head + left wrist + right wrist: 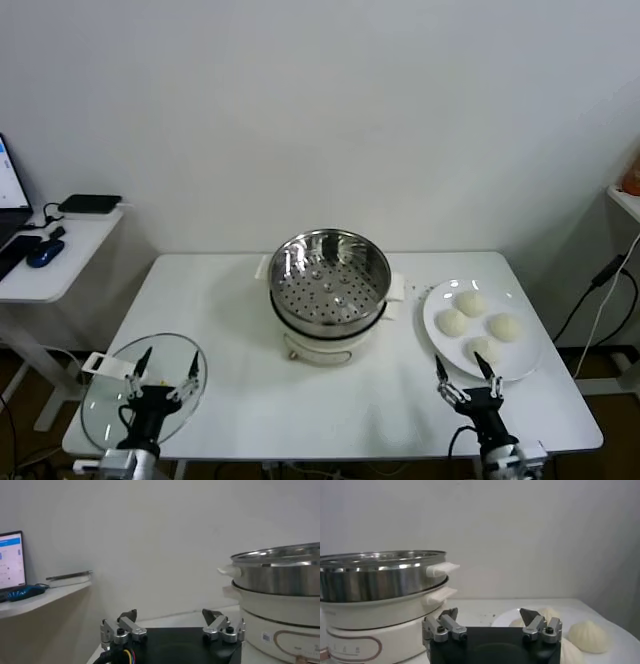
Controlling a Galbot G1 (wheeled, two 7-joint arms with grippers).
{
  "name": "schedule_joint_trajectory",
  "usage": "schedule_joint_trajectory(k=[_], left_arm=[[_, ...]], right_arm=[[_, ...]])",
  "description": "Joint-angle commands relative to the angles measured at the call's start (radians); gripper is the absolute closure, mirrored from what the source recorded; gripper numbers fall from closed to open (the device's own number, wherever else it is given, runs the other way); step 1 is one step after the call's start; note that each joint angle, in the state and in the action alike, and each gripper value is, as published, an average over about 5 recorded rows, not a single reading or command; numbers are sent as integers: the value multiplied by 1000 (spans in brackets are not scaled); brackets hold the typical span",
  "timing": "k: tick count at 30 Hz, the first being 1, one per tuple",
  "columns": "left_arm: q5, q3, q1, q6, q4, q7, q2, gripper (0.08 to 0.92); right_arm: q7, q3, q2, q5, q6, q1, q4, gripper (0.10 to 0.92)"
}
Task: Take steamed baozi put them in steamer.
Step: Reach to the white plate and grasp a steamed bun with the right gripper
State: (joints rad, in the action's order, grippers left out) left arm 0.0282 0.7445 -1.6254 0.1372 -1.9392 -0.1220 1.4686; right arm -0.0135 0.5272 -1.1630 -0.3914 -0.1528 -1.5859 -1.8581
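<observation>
The steamer [330,275], a shiny steel basket with a perforated bottom on a white pot base, stands mid-table with nothing in it. Several off-white baozi [470,303] lie on a white plate [431,318] to its right. My right gripper [466,372] hovers open at the plate's near edge, just short of the nearest baozi [482,349]. In the right wrist view the open gripper [488,612] faces the plate [507,617], with a baozi [589,635] to one side and the steamer [380,575] on the other. My left gripper [168,366] waits open at the front left; the left wrist view shows the gripper [170,615] holding nothing, beside the steamer [280,572].
A round glass lid [140,390] lies flat at the table's front left corner, under my left gripper. A side desk [50,265] with a mouse and phone stands beyond the left edge. Cables [600,300] hang off to the right.
</observation>
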Motion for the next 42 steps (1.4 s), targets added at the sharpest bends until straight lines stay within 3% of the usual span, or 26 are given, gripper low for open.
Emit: schedule_joint_trajectory(k=[1,14,26,33,42], left_arm=[[-7,-7,5,-3,-5,3,-1,177],[-3,-36,42,-9,16,6,-16,177],[14,-52,51,-6,12,17,-58,177],[17,-60,45,-3,5,22,-54,177],[23,-62,45,-4,9,23,-53,177]], right_arm=[[27,41,33,15,9,59,4,203],[238,17,421,6,278,390,96,203],[720,-461,736,59,288,954,427,203],[1030,-973,698,138,201,1494,701,203],[1265,-1316,426,342,-3,1864,1137,203]])
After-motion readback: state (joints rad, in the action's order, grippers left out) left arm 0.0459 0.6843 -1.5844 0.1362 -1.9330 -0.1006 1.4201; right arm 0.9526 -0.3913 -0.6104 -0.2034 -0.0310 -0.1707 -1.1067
